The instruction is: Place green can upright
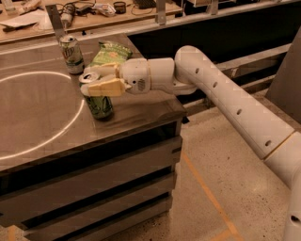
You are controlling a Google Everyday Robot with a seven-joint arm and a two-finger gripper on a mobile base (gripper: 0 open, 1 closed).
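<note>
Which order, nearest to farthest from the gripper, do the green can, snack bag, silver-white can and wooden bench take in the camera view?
1. Green can, between the gripper's fingers, on the table.
2. Snack bag, just behind the gripper.
3. Silver-white can, farther back left.
4. Wooden bench, beyond the table.

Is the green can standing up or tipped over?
Standing up. The green can rests base-down on the table, gripper opening around its top.
</note>
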